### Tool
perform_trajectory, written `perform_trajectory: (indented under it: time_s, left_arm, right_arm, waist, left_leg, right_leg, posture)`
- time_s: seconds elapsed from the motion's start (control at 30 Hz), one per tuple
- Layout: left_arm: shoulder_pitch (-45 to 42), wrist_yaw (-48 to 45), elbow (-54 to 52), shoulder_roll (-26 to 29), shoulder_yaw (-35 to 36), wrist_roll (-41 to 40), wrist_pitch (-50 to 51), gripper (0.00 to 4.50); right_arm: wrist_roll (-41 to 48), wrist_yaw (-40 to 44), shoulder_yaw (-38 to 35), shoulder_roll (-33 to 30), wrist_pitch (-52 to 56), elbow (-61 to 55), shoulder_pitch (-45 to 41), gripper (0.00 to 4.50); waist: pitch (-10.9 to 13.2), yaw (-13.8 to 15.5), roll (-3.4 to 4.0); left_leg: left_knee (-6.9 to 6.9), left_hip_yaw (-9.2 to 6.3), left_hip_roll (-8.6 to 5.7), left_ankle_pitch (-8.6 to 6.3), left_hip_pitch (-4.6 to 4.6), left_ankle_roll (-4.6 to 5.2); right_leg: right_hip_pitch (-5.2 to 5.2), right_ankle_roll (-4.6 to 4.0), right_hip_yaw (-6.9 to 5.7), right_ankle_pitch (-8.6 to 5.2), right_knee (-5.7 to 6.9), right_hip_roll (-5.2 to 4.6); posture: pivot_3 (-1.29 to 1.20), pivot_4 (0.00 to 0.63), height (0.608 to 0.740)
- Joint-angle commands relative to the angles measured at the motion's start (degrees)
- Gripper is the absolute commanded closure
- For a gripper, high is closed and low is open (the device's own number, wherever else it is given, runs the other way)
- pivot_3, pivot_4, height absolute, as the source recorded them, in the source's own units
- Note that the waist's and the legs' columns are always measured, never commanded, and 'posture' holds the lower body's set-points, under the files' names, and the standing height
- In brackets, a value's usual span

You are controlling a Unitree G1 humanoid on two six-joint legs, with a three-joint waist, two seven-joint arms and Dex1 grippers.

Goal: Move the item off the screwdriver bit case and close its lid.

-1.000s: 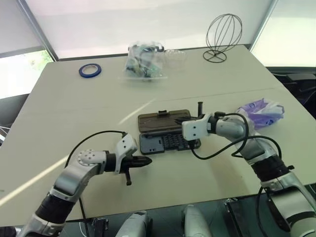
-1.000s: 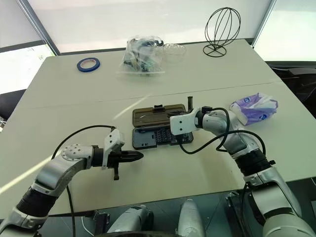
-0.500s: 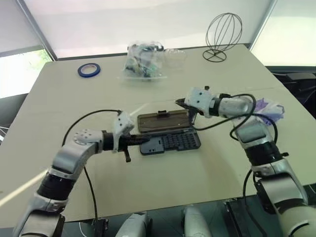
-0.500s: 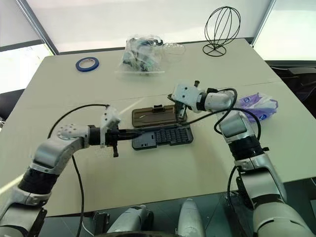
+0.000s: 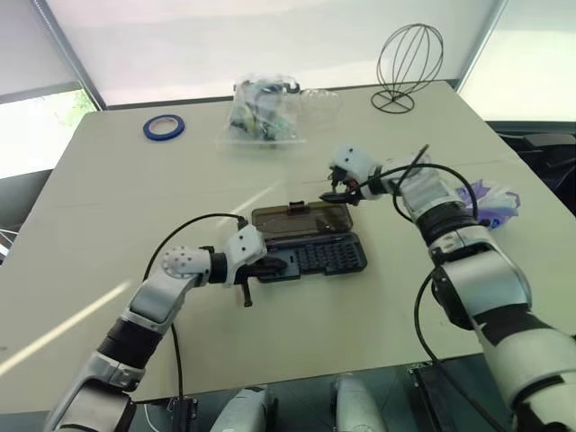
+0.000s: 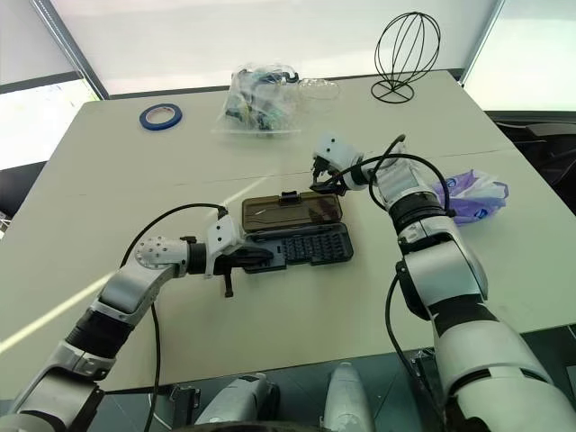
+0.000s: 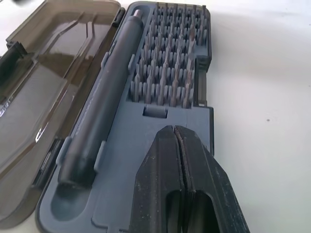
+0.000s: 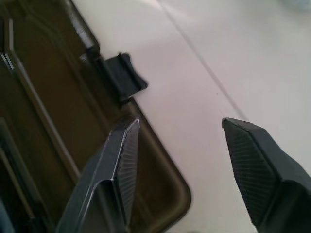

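The screwdriver bit case [image 5: 326,257] lies open mid-table, with rows of bits and a dark screwdriver handle [image 7: 102,102] in its base. Its smoky brown lid [image 5: 301,219] lies flat on the far side, latch tab [image 8: 124,75] at its far edge. My left gripper [image 5: 273,265] is shut, its tips [image 7: 176,130] over the flat left end of the base. My right gripper [image 5: 338,193] hovers open above the lid's far right corner [image 8: 180,131] with nothing between its fingers. The purple-and-white item [image 5: 493,202] sits on the table to the right of the case, partly behind my right arm.
At the far side of the table are a blue tape roll [image 5: 164,128], a clear bag of small parts [image 5: 263,112], a clear cup [image 5: 319,101] and a black wire dome stand [image 5: 407,63]. The table's near edge runs just below my arms.
My right gripper left the case's right end, moved to the lid's far right corner and opened. My left gripper slid right onto the left end of the base, still shut.
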Motion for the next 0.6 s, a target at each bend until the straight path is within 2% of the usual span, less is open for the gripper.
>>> perform_trajectory:
  time_s: [0.03,0.13,0.17,0.23,0.37,0.47,0.6]
  left_arm:
    - [2.17,1.52,0.47,-0.38,-0.90,1.98,0.98,4.50]
    - [2.91,3.07,-0.21,-1.29,-0.48,1.76,1.47,4.50]
    - [3.14,3.43,-0.45,-1.54,-0.41,1.69,1.61,4.50]
    - [3.66,3.98,-0.94,-1.91,-0.34,1.62,1.79,4.50]
    - [4.73,5.25,-1.72,-2.33,-0.18,1.67,1.91,4.50]
    - [5.23,5.96,-2.23,-2.45,-0.07,1.59,2.15,4.50]
    - [6.05,6.96,-3.33,-1.84,0.65,1.72,2.63,4.50]
  right_arm:
    - [-1.75,-0.09,0.53,1.95,-0.33,3.74,-3.71,1.55]
    - [-3.32,-1.84,0.86,3.83,0.58,7.01,-4.21,1.55]
    - [-3.63,-1.97,0.81,4.21,0.91,7.86,-4.16,1.78]
    - [-3.96,-1.02,0.69,4.75,1.95,9.22,-3.87,2.35]
    - [-5.38,3.88,1.59,5.32,2.22,10.89,-2.42,4.36]
    - [-7.92,8.51,3.99,5.18,0.64,11.36,-0.92,4.44]
    - [-10.34,13.25,6.45,4.61,-7.63,10.86,2.87,4.44]
  waist:
    - [0.00,-0.06,0.01]
    - [-0.01,-0.02,0.02]
    - [-0.01,-0.02,0.02]
    - [-0.04,-0.11,0.03]
    - [-0.17,-0.09,0.12]
    - [-0.43,-0.32,0.08]
    - [-0.76,-0.74,0.17]
  left_leg:
    - [0.00,0.00,0.00,0.00,0.00,0.00]
    - [0.00,-0.02,0.00,0.00,0.01,0.00]
    - [0.00,-0.03,-0.01,0.00,0.01,0.00]
    - [0.02,-0.02,-0.01,0.00,0.07,0.00]
    - [0.01,-0.03,-0.01,0.00,0.11,0.00]
    - [-0.05,-0.07,0.00,0.00,0.18,-0.01]
    - [-0.03,-0.13,-0.04,-0.02,0.52,0.01]
  right_leg:
    - [-0.01,0.00,0.00,0.00,0.01,0.00]
    - [0.00,0.00,-0.01,0.00,0.02,0.00]
    - [0.00,0.00,-0.01,0.00,0.03,0.00]
    - [0.05,0.00,-0.01,0.00,0.03,0.00]
    - [0.09,0.00,-0.01,0.00,0.04,0.00]
    - [0.15,0.00,-0.04,0.00,0.03,0.01]
    - [0.56,0.00,-0.06,0.00,-0.03,0.00]
  posture:
    - [0.00,0.150,0.740]
    - [0.00,0.150,0.740]
    - [0.00,0.150,0.740]
    - [0.00,0.150,0.740]
    - [0.00,0.150,0.740]
    - [0.00,0.150,0.740]
    - [0.00,0.150,0.740]
